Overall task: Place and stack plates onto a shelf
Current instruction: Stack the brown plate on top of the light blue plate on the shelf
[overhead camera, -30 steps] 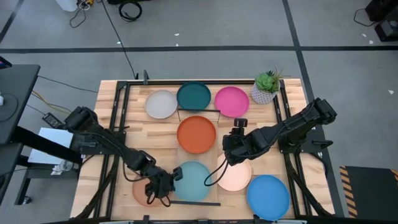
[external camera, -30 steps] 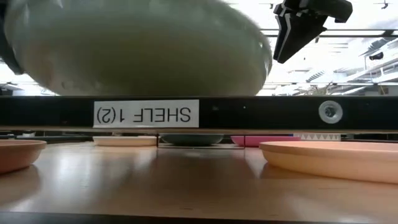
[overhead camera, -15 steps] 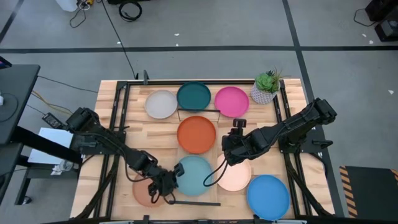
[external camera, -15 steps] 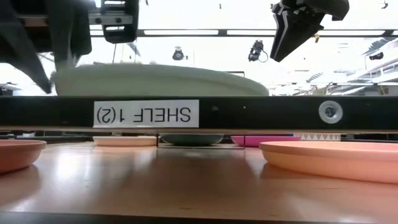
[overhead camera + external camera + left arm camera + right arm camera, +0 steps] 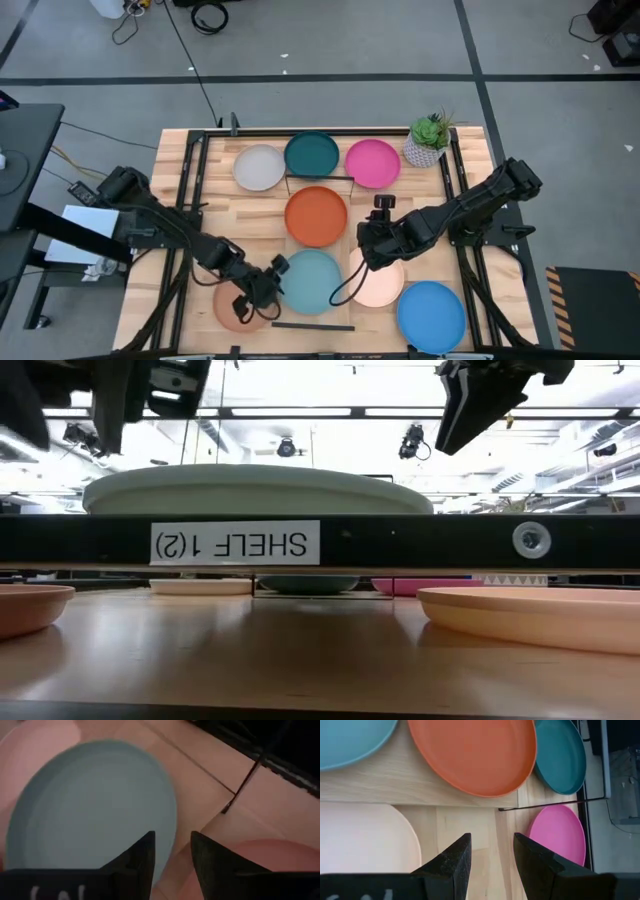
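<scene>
The light blue plate lies flat on the near part of the light-wood shelf, just near of the orange plate. My left gripper is open and hovers beside that plate's left rim, between it and the terracotta plate; in the low view it stands above the plate. My right gripper is open over the table between the orange plate and the cream plate.
Pale grey, dark teal and magenta plates line the far side, next to a small potted plant. A bright blue plate sits at the near right corner. Black rails run along both table sides.
The light blue plate has come down from a raised position and now lies flat on the shelf. My left gripper has let go of it and risen a little. The right arm has barely moved.
</scene>
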